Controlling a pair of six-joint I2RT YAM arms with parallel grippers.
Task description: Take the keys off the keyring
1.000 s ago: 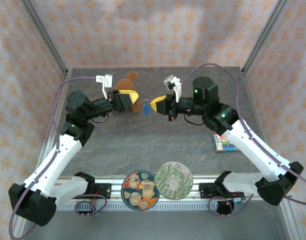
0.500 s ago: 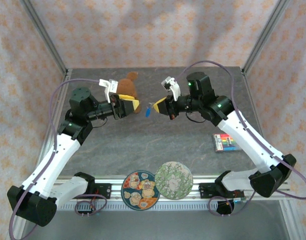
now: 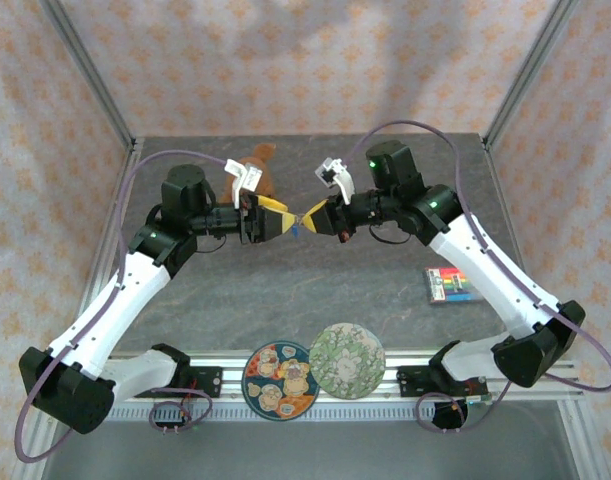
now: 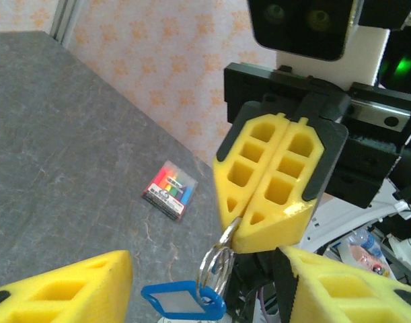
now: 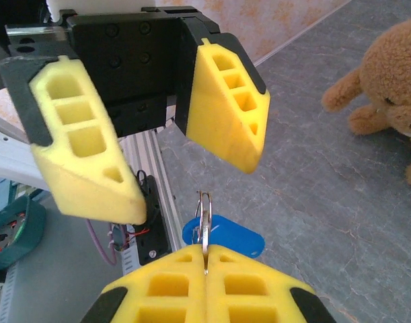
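Observation:
My right gripper (image 5: 205, 261) is shut on the silver keyring (image 5: 204, 212), pinching its edge between the yellow pads. A blue tag (image 5: 233, 235) hangs from the ring; the keys themselves are hidden. In the top view the two grippers meet tip to tip above the middle of the table, the right gripper (image 3: 311, 215) facing the left gripper (image 3: 281, 218). My left gripper (image 4: 205, 296) is open, one yellow finger on each side of the keyring (image 4: 217, 261) and blue tag (image 4: 181, 301), touching neither.
A brown teddy bear (image 3: 257, 165) sits behind the left gripper at the back of the table. A box of crayons (image 3: 448, 285) lies at the right. Two round patterned coasters (image 3: 278, 380) (image 3: 347, 360) rest on the front rail.
My left gripper has moved right, away from the teddy bear, and opened wider, its fingers now either side of the ring. The right gripper has stayed shut on the ring, shifting slightly.

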